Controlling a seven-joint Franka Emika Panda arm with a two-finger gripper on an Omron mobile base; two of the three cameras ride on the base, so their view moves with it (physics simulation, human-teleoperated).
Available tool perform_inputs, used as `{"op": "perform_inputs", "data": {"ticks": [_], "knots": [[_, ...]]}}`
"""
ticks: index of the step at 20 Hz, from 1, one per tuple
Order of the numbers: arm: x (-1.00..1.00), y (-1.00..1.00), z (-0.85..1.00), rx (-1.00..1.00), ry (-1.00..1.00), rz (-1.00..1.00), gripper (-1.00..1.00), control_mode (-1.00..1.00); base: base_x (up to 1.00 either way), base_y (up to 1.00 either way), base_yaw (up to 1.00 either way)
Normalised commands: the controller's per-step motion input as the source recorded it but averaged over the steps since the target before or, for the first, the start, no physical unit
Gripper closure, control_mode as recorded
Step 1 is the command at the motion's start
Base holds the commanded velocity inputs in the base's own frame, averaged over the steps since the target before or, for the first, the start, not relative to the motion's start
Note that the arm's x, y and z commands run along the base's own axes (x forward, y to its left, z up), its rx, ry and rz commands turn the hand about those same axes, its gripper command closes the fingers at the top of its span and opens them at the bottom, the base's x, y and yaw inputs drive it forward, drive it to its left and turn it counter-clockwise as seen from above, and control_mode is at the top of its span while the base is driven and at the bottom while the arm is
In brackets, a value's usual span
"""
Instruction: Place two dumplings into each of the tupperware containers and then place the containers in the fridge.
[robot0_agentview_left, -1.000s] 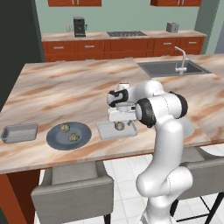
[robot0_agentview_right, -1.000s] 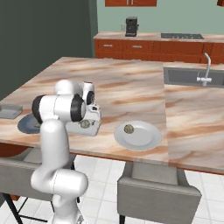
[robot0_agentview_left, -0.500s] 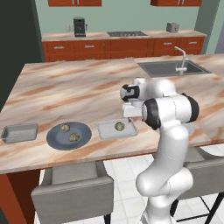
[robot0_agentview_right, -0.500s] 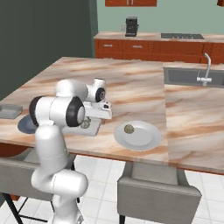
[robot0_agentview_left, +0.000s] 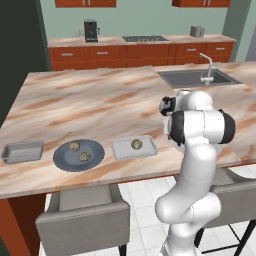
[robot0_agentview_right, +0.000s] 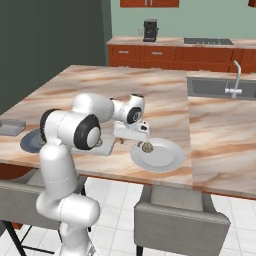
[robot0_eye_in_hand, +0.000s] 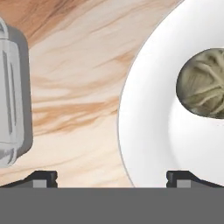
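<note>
gripper (robot0_eye_in_hand: 111, 177): jaws spread wide, holding nothing, low over the marble counter (robot0_agentview_left: 95, 100) at the white plate's (robot0_agentview_right: 162, 159) near rim
white plate: carries 1 dumpling (robot0_eye_in_hand: 202, 84) (crinkled, tan-olive)
near container (robot0_agentview_left: 133, 147): 1 dumpling (robot0_agentview_left: 135, 144) inside; its grey corner (robot0_eye_in_hand: 13, 96) lies just beside the white plate
dark plate (robot0_agentview_left: 79, 154): holds 2 dumplings (robot0_agentview_left: 74, 146), between the 2 trays
far container (robot0_agentview_left: 22, 151): sits at the counter's left end
sink (robot0_agentview_left: 195, 77): well beyond, with faucet
</note>
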Motion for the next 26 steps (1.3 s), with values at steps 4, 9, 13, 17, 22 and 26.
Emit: {"op": "perform_inputs", "data": {"ticks": [4, 9, 13, 17, 22, 26], "knots": [[0.13, -0.59, 0.0, 0.0, 0.0, 0.0, -1.0, -1.0, 0.0, 0.0, 0.0], [0.31, -0.51, 0.0, 0.04, 0.0, 0.0, -1.0, -1.0, 0.0, 0.0, 0.0], [0.41, -0.36, -0.17, 0.08, 0.0, 0.01, -1.0, -1.0, 0.0, 0.0, 0.0], [0.44, -0.17, -0.27, 0.06, 0.0, 0.02, -1.0, -1.0, 0.0, 0.0, 0.0], [0.14, 0.02, -0.37, 0.0, -0.04, 0.0, -1.0, -1.0, 0.0, 0.0, 0.0], [-0.02, 0.0, -0.17, 0.0, -0.02, 0.0, -1.0, -1.0, 0.0, 0.0, 0.0]]}}
